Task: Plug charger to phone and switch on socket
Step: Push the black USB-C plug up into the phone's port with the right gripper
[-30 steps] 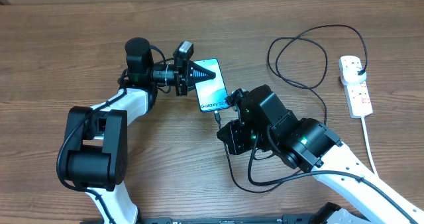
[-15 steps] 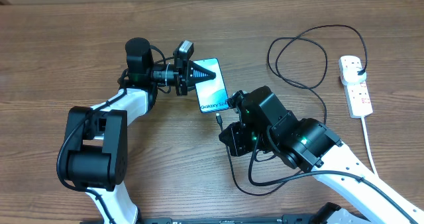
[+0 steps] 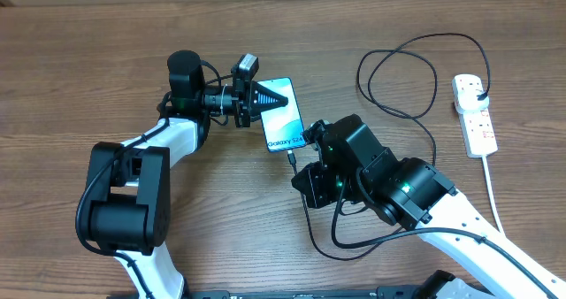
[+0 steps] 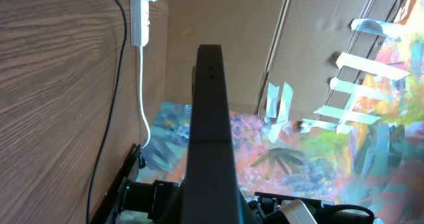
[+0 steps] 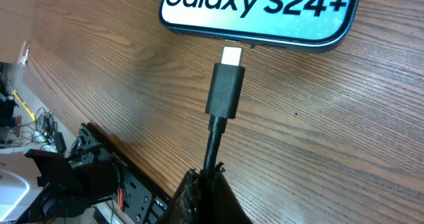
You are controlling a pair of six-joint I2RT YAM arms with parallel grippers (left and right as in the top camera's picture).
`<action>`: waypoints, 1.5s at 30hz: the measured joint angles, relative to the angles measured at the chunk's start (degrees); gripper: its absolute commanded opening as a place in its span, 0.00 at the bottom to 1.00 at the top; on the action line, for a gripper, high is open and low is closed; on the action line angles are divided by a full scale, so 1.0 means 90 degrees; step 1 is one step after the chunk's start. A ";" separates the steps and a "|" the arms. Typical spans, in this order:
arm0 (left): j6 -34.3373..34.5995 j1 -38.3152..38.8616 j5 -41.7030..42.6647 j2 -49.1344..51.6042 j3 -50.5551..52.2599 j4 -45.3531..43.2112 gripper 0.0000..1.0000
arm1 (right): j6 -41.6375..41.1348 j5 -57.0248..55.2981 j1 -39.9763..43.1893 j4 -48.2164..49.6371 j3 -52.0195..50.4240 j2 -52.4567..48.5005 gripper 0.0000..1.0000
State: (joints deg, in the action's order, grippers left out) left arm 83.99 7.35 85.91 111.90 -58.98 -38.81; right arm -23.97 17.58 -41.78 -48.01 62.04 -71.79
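While shut tight on the charger (image 5: 226,91) just behind its connector, low in the right wrist view, leaving the stiff black head out ahead of the right jaws so the metal tip can be steered. Aimed up the frame at the bottom edge of the phone (image 5: 258,5), tip at the port or just short of it; cannot tell whether it has gone in at all. Lined up close to square with that edge, leaning slightly, probably so that one straight push would seat it.

Pressed together as well at the left jaws, the phone between them, gripped by its upper half near the middle of the overhead frame. Placed there, by the look of it, to hold the phone up off the counter (image 3: 88,51) against the push coming from the opposite end.

Further out, looping across the upper right of the overhead frame, with the charger's far end already seated in the socket (image 3: 473,113) by the right edge, well apart from both arms. Trailing down the frame from there, a white cord (image 3: 491,188). Too small to read the switch.

Judged mid-insertion, switching not yet done. Calls for a short push along the connector's own line; risks catching beside the port or pivoting the phone.
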 measured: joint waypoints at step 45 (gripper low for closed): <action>0.0486 -0.0039 0.0049 0.0000 0.0000 0.0000 0.04 | 0.0005 -0.0146 -0.0039 0.0430 0.0000 0.0000 0.04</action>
State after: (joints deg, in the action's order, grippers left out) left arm 88.36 7.01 86.35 111.90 -58.98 -38.81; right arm -23.92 16.27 -42.13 -44.14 62.04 -71.79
